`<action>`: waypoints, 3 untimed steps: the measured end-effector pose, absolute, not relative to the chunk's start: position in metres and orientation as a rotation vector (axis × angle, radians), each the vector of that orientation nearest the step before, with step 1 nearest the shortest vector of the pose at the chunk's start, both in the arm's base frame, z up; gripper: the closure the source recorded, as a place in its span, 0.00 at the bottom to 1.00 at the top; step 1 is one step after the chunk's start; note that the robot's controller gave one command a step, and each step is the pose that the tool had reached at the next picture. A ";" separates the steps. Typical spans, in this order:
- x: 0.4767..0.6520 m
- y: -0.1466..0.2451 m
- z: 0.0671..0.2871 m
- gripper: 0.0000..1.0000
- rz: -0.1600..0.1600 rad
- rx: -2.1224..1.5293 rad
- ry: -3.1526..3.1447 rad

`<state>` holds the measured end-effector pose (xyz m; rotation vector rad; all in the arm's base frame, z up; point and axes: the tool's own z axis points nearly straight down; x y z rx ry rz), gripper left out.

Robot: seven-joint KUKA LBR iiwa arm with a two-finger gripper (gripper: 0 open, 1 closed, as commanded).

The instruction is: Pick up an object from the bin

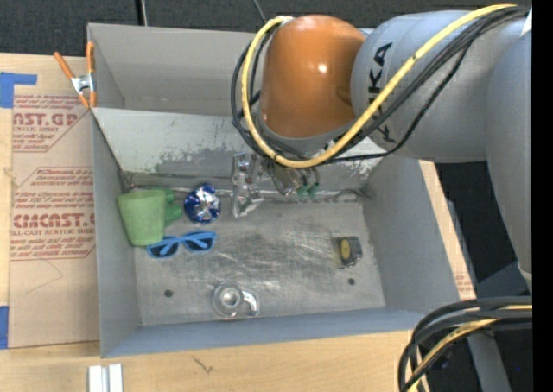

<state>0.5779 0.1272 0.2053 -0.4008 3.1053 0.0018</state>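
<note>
My gripper point(252, 181) hangs low over the back middle of the bin, under the orange cover. Just left of it a shiny blue-and-white ball point(203, 202) lies on the floor, a short gap away. A small green bit point(304, 194) shows at the gripper's right side; I cannot tell what it is or whether it is held. Blue sunglasses point(181, 244) lie in front of the ball.
A pale green cup point(144, 217) lies on its side against the left wall. A clear round lid-like thing point(231, 300) sits near the front wall. Toward the right lies a small yellow-and-black thing point(348, 249). The arm covers the bin's back right.
</note>
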 end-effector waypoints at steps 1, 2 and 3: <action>0.577 0.127 0.200 0.00 0.002 -0.402 3.113; 0.592 0.139 0.093 0.00 0.002 -0.729 3.055; 0.560 0.169 0.076 0.00 0.002 -1.274 2.863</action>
